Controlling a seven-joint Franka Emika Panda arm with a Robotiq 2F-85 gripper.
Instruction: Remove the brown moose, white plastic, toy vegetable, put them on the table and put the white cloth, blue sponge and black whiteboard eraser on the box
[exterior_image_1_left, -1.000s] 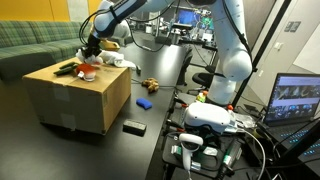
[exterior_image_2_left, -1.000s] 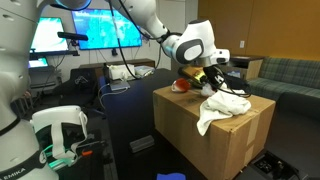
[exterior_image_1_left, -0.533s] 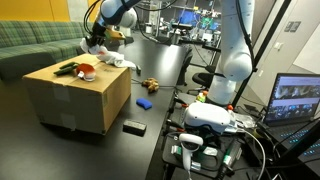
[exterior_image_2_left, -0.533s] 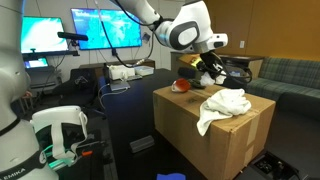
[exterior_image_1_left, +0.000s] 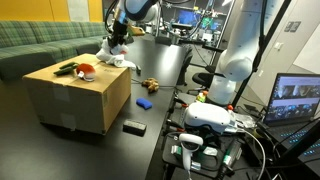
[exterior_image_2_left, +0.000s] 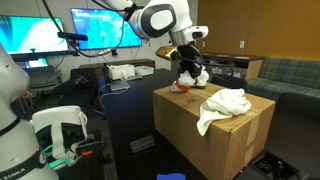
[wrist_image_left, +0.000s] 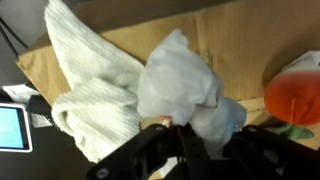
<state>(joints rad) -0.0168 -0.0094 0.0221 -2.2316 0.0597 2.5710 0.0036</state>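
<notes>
gripper (wrist_image_left: 186, 138) clamped on plastic (wrist_image_left: 182, 82), hanging above box (exterior_image_1_left: 70, 98). plastic not yet on table (exterior_image_1_left: 150, 140). moose (exterior_image_1_left: 150, 84) already on table, well below gripper, off to one side. vegetable (wrist_image_left: 295, 88) on box, just beside and under gripper, looks next to go. cloth (exterior_image_2_left: 225, 104) on box under gripper, counts as done. sponge (exterior_image_1_left: 143, 101) and eraser (exterior_image_1_left: 133, 126) down on table, well apart from gripper, both left.

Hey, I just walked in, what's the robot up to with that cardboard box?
The arm's gripper is closed on the white plastic, holding it up above the cardboard box. The white cloth and the toy vegetable lie on the box top. The brown moose, blue sponge and black whiteboard eraser sit down on the table.
</notes>
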